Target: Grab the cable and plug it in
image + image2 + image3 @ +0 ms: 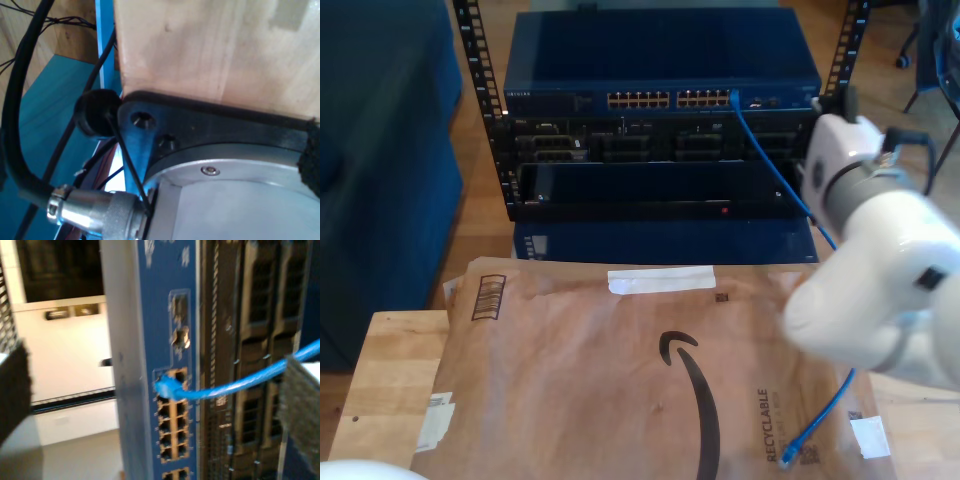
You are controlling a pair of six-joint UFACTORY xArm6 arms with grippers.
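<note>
The blue cable [235,386] has one plug [165,386] seated in a port of the blue switch [150,315]. From there it runs out past one finger pad [300,410] of my second gripper [157,360], which is open with its pads wide apart and nothing clamped. In the exterior view the cable [760,138] drops from the switch's [660,60] rightmost port behind the white second arm [880,250]. Its free plug [787,457] lies on the flat brown paper. A black finger pad [311,157] of my first gripper shows; its jaws are hidden.
The rack [660,170] under the switch holds dark server units. The first wrist view faces a wooden table edge [210,50], an arm's metal base [225,175] and a thick black cable [12,125] with a silver connector [95,210]. A white arm part [360,470] shows at the exterior view's lower left.
</note>
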